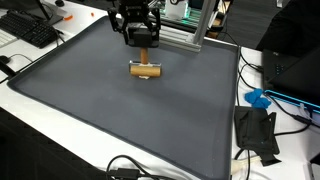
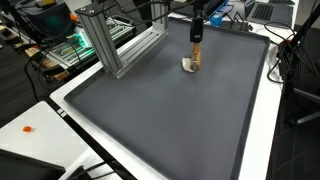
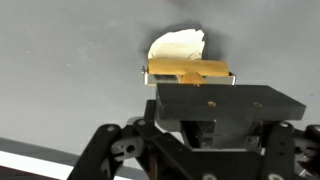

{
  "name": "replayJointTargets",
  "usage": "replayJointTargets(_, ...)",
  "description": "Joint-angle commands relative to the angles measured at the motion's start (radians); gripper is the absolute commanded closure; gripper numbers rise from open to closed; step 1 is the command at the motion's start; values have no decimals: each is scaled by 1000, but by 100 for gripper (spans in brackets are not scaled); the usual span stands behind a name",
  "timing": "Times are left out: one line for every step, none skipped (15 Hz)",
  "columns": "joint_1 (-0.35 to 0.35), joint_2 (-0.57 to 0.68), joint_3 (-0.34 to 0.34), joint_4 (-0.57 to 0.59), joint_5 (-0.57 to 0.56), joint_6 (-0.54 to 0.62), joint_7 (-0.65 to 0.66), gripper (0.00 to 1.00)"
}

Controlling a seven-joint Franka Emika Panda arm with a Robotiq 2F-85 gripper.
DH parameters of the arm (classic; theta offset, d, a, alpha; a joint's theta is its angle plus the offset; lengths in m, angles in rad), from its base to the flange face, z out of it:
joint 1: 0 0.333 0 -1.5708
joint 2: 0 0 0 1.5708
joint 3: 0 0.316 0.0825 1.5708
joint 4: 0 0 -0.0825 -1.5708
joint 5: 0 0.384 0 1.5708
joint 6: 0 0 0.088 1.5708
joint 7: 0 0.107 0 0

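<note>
One black keyboard lies far left on the white counter, outside the raised rim of the dark grey rubber mat, which offers wide flat room toward the near side. Near the mat's far middle the tool is clamped from above on a tan wooden bar, with a white curved piece against it; whether the bar touches the mat I cannot tell. The hold looks narrow, so a quick swing might twist the bar loose. Just to the right the silver aluminium frame stands close enough to strike; further right the mat's rim, a blue plastic item and a black folded bracket hem that side
</note>
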Motion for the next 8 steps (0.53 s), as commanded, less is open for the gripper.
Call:
replayJointTargets(-15, -13, 7, -5, -6, -107, -5, 44)
replayJointTargets(-16, -14, 7, -5, -7, -124, -4, 44)
replayJointTargets(-17, -15, 7, -7, -3, -131, -5, 44)
replayJointTargets(-17, -16, 6, -13, -4, -134, -2, 44)
replayJointTargets(-18, -17, 6, -16, 0, -138, -4, 44)
replayJointTargets(-18, -18, 5, -20, -4, -141, 1, 44)
replayJointTargets(-19, -20, 5, -24, -2, -145, 1, 44)
replayJointTargets(-19, -23, 3, -27, -6, -150, 5, 44)
